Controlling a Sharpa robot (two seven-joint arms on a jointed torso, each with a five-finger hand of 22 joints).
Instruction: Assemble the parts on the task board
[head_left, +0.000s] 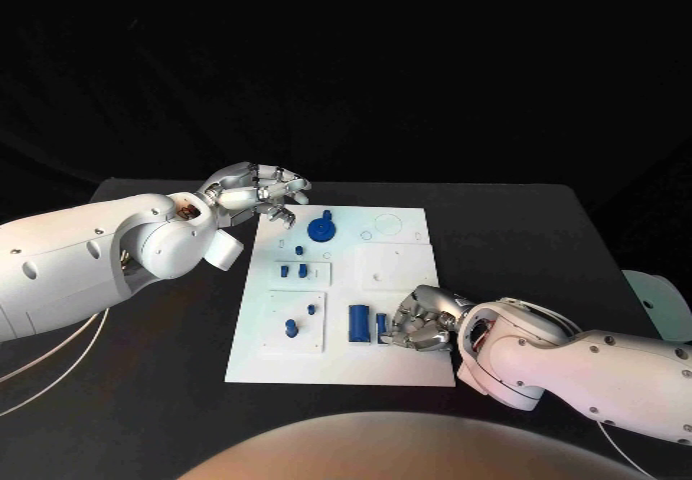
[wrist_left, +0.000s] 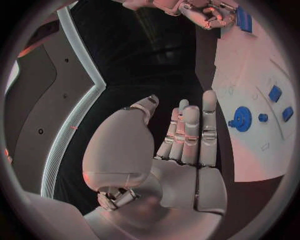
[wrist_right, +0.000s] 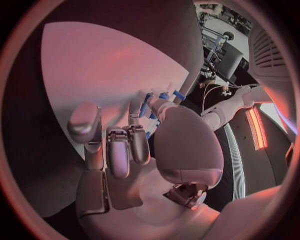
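black table: right robot hand (head_left: 417, 318) shut near blue part (head_left: 382, 326); left robot hand (head_left: 257, 193) spread empty.

black table (head_left: 144, 330) — dark backdrop behind

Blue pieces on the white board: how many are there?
8: round piece at the far end, three small just nearer, two on the near-left inset, two beside the right hand, which may hide more.

I'm seeing the left hand (head_left: 260, 192) hovering off the task board's (head_left: 411, 370) far-left corner, holding nothing — the right hand (head_left: 421, 320) is shut near a blue part (head_left: 382, 326) beside a blue cylinder (head_left: 356, 320).
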